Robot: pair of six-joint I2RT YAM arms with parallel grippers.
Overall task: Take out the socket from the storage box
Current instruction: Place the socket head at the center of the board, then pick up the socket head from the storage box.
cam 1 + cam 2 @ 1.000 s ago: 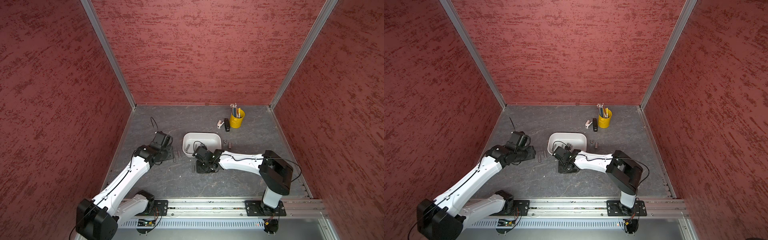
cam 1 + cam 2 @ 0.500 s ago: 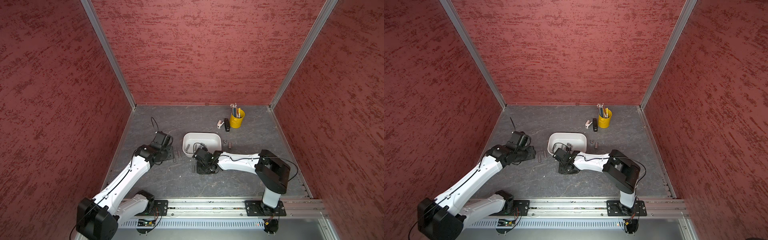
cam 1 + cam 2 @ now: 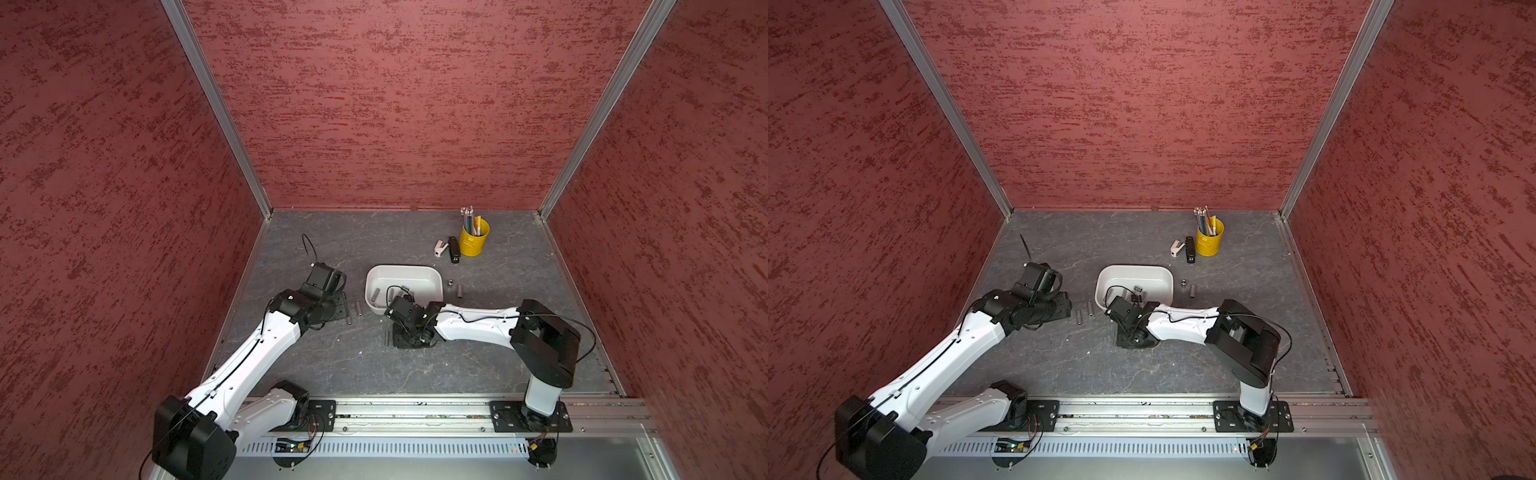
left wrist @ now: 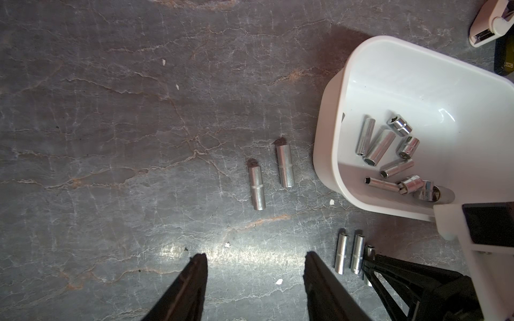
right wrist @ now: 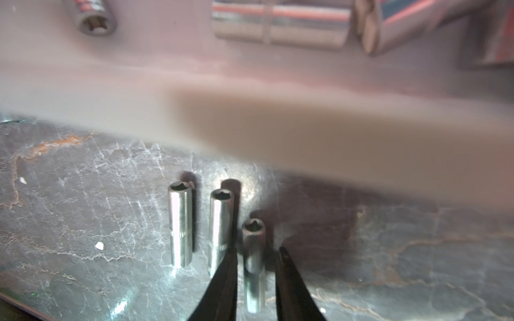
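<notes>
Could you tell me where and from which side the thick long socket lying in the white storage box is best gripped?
Probably across its round barrel at mid-length, coming straight down from above. The thick long socket lies flat on the floor of the storage box, whose walls bar a sideways approach. A slimmer socket lies close alongside, so keep the jaws narrow.

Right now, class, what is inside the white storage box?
Loose chrome sockets, some long, some short, lie clustered on the floor of the storage box. The right arm covers one corner in the left wrist view, so anything there is hidden.
</notes>
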